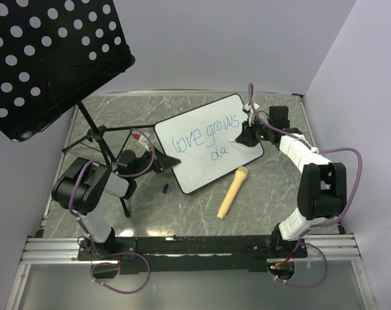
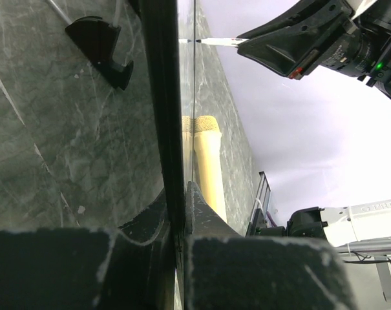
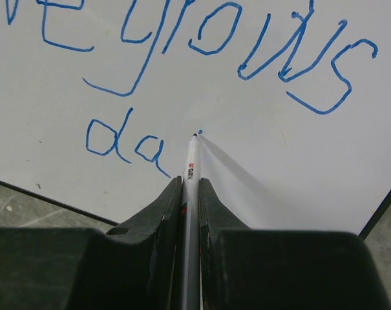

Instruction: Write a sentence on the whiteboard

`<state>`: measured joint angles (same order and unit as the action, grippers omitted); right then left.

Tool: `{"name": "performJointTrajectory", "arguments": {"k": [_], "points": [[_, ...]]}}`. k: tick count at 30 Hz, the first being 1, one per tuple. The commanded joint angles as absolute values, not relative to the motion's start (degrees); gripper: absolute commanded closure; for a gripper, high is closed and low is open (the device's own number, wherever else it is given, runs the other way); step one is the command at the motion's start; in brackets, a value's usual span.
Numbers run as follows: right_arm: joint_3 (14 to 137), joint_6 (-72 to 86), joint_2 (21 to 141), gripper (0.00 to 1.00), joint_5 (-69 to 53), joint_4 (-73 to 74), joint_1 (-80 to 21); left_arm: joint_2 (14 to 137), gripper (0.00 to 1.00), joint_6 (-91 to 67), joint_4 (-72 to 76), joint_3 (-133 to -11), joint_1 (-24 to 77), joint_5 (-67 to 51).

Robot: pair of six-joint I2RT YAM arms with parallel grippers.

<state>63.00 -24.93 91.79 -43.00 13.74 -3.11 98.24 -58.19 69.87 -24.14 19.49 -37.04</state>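
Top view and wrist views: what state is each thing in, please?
whiteboard: one edge clamped in left gripper
sentence: unfinished, reads "love grows da"
marker: uncapped, tip at whiteboard
left gripper: shut on whiteboard
right gripper: shut on marker
microphone: lying on the table
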Motion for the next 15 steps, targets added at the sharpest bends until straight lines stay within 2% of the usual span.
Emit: {"name": "performJointTrajectory", "arguments": {"k": [1, 7, 15], "points": [[63.3, -24.4, 86.4, 1.00, -45.3, 13.4, -3.4, 95.6, 0.99, -54.8, 81.4, -26.0, 19.9, -39.7], [61.7, -24.9, 85.1, 1.00, -46.1, 13.9, -3.4, 95.5, 0.99, -55.0, 81.7, -25.8, 19.9, -39.7], [62.3, -26.2, 89.0, 1.00, -45.1, 15.6, -3.6, 95.4, 0.99, -55.2, 81.9, -25.7, 19.9, -39.7]]}}
